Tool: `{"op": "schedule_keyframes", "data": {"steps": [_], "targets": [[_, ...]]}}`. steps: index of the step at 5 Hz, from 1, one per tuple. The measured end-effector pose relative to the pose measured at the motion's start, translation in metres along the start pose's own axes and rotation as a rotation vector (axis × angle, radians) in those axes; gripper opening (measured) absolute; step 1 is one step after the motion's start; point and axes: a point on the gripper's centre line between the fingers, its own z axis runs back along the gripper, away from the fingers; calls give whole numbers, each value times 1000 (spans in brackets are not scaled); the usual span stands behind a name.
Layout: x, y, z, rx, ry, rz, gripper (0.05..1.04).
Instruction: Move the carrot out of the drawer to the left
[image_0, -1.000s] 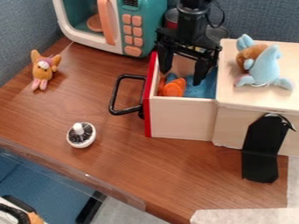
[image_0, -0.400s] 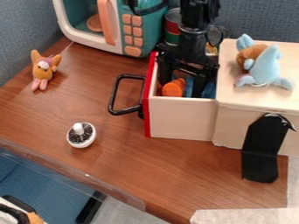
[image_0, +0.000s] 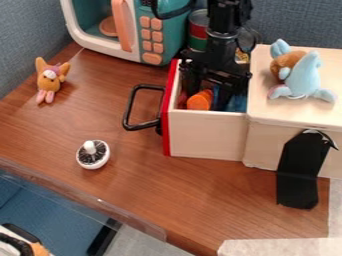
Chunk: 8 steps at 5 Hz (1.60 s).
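Carrot (image_0: 199, 102) in open drawer (image_0: 207, 134), at the gripper (image_0: 206, 96)

Well left of the jaws sits a small orange plush toy (image_0: 49, 79); nearer, a round white brush (image_0: 93, 154), then the drawer's black handle (image_0: 129, 108). Orange end up against the near wall, the carrot sits right at the jaws — wide, narrow or gripping it, I cannot tell. Right of them, a blue plush toy (image_0: 305, 77) rests on the wooden box (image_0: 267, 112).
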Motion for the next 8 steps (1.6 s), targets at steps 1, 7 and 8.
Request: {"op": "schedule_keyframes", "data": {"steps": [1,7,8], "targets": [[0,1,1,0,-1,2,502],[-39,86,85,23,-104,206,502],[-46,120,80,42,-126,264,502]]}}
